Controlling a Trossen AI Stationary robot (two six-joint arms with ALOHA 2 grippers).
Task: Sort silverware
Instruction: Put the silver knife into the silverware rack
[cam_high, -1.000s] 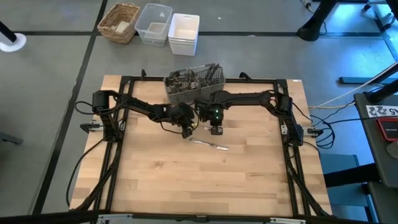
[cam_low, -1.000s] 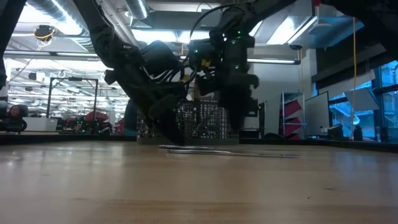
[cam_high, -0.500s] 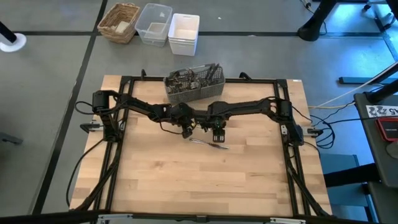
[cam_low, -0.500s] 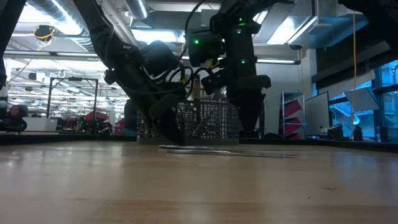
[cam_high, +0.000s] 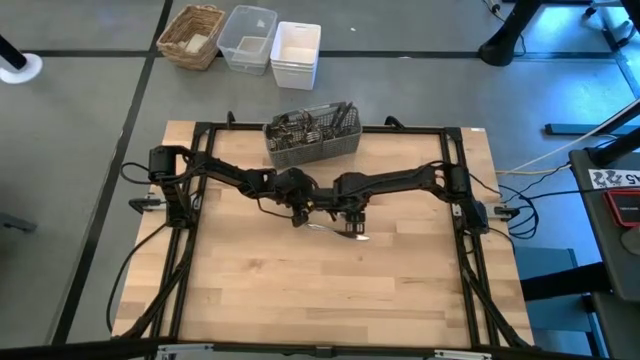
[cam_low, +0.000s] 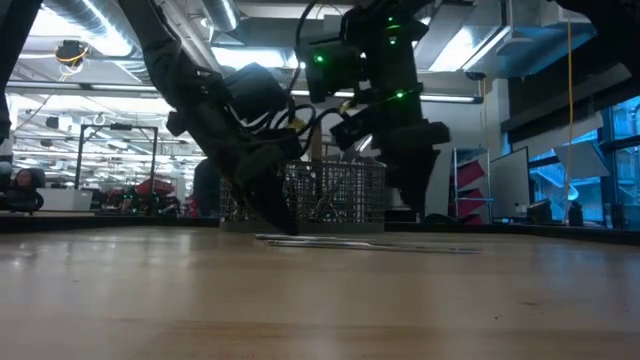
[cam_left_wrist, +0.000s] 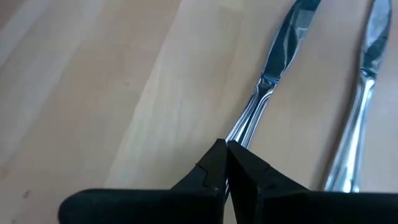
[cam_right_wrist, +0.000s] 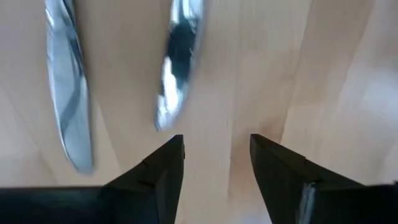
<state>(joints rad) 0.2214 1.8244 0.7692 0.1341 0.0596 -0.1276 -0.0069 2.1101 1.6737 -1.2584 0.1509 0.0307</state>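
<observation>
Two knives (cam_left_wrist: 273, 68) (cam_left_wrist: 360, 112): lie flat, side by side, near the middle of the worktop (cam_high: 300, 290), apart from each other. More silverware (cam_high: 300, 128): stands in the mesh caddy (cam_high: 312, 146) at the far edge. Left claw (cam_left_wrist: 227, 165): fingers together, tip at one knife's handle, possibly touching it. Right claw (cam_right_wrist: 214, 165): fingers apart, holding nothing, low over the knife ends. Baskets and bins (cam_high: 245, 40): on the floor beyond.
</observation>
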